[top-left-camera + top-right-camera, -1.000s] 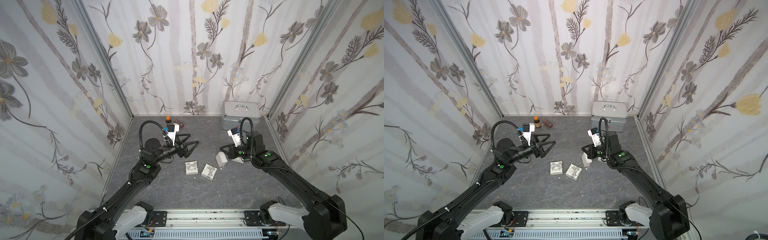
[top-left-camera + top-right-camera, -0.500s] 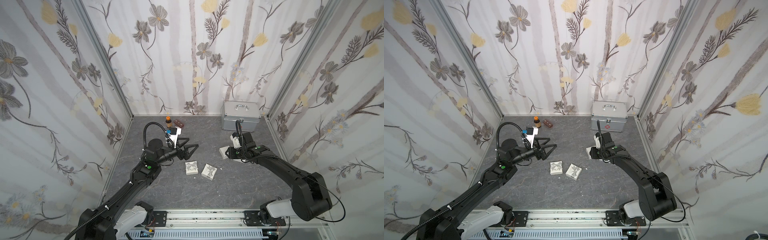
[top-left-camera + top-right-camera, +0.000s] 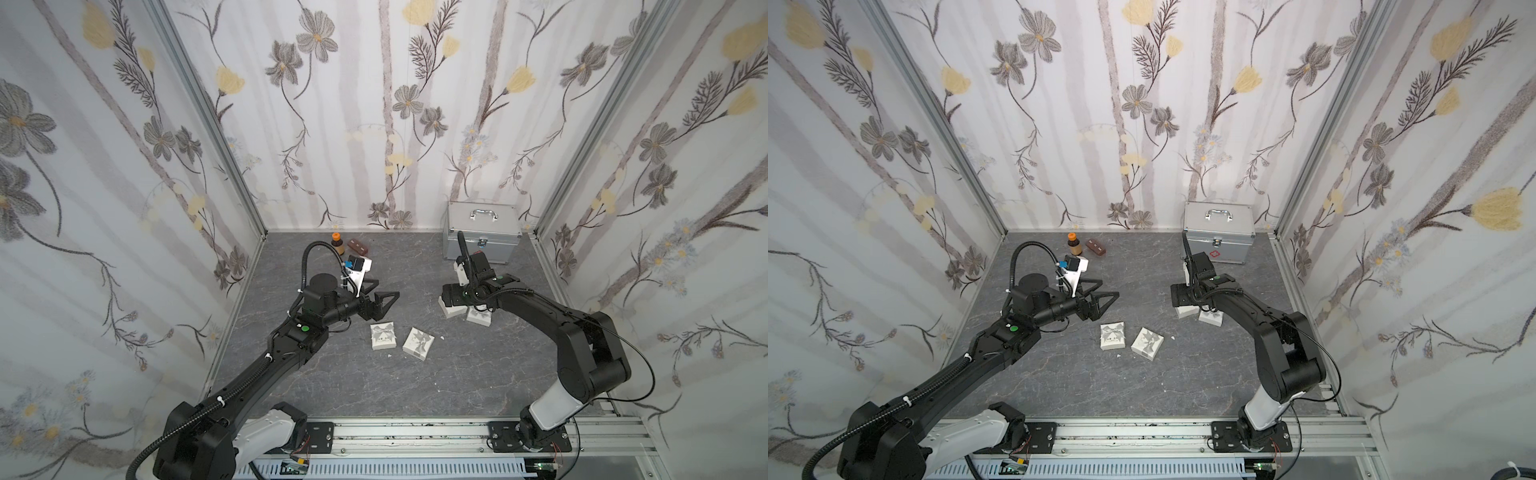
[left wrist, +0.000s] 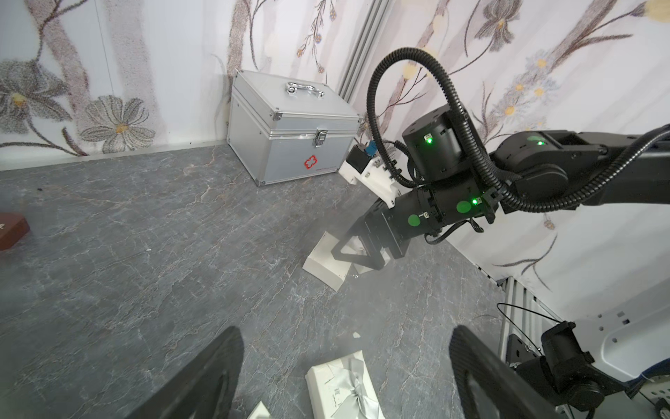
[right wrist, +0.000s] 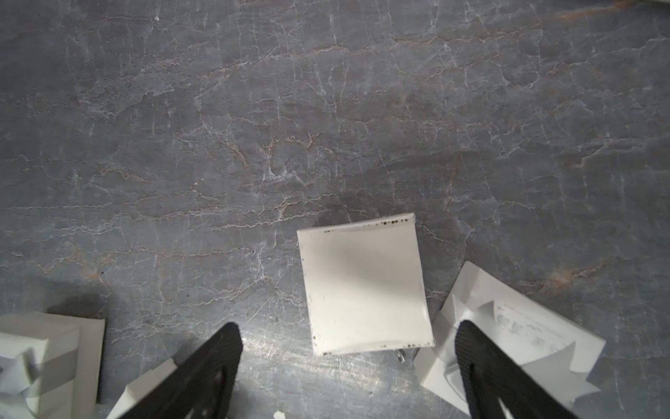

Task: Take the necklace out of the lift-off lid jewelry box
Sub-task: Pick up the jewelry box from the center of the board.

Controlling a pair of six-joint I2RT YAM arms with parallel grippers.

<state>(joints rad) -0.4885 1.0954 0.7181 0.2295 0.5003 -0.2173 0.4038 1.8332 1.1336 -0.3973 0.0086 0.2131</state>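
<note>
The jewelry box lies in two white parts on the grey floor in both top views: a plain part [image 3: 451, 311] and beside it a ribboned lid [image 3: 478, 316]. My right gripper [image 3: 451, 297] hangs just over them, open and holding nothing. In the right wrist view the plain part [image 5: 366, 286] lies flat between the fingers, with the lid [image 5: 515, 337] next to it. Only a tiny silvery loop of the necklace [image 5: 400, 357] peeks out at the plain part's edge. My left gripper [image 3: 388, 289] hovers open and empty above a ribboned box [image 4: 344, 384].
Two closed ribboned white boxes [image 3: 382, 336] [image 3: 418, 341] sit mid-floor. A silver case [image 3: 482, 232] stands at the back right. A brown bottle [image 3: 337, 243] and a small brown box [image 3: 358, 246] are by the back wall. Small white scraps lie about.
My right gripper has opened and let go of the plain white part, which it held tilted before and which now lies flat. The right arm has swung round; the left arm shifted slightly.
</note>
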